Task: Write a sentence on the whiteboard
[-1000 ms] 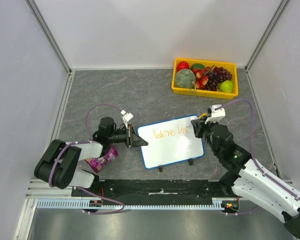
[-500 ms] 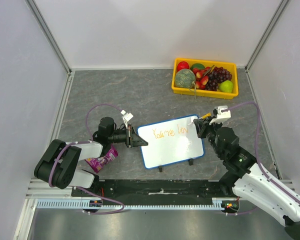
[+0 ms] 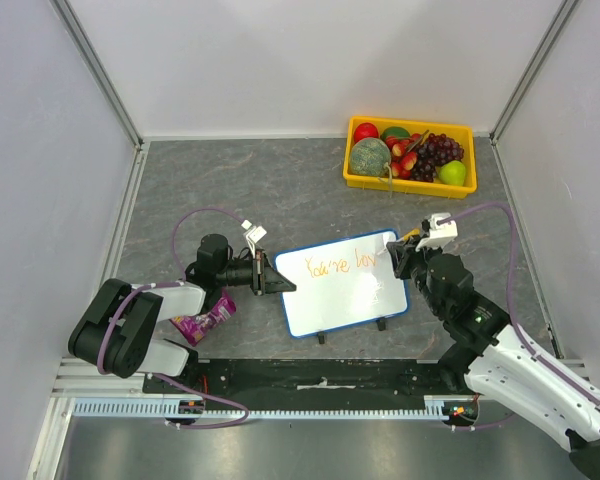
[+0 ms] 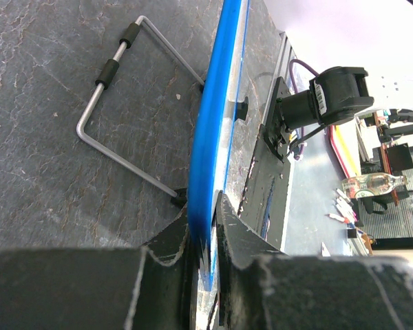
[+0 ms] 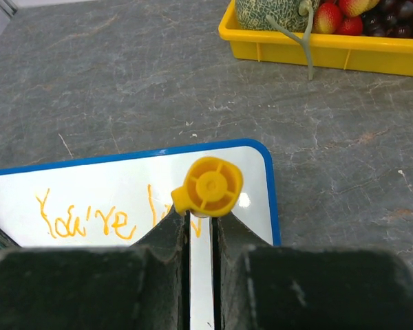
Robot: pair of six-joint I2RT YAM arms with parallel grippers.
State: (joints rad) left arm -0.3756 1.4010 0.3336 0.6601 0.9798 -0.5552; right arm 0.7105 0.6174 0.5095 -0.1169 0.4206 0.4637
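While the left arm [image 3: 170, 300] lies low across the table [image 3: 230, 190] from its near left corner, the left gripper [image 3: 276, 283] is clamped on the left edge of the whiteboard [image 3: 345, 295], which stands tilted by the middle of the near edge. The right arm [image 3: 520, 365] reaches in from the near right corner, its wrist over the board's far right corner. The right gripper [image 5: 203, 223] is closed on a yellow marker [image 5: 208, 185]. The sentence [image 3: 338, 264] reads "You're lov".

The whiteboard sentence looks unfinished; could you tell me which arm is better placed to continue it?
Right arm: the right tool is shut on the marker at the sentence; the left tool clamps the whiteboard by its blue edge.
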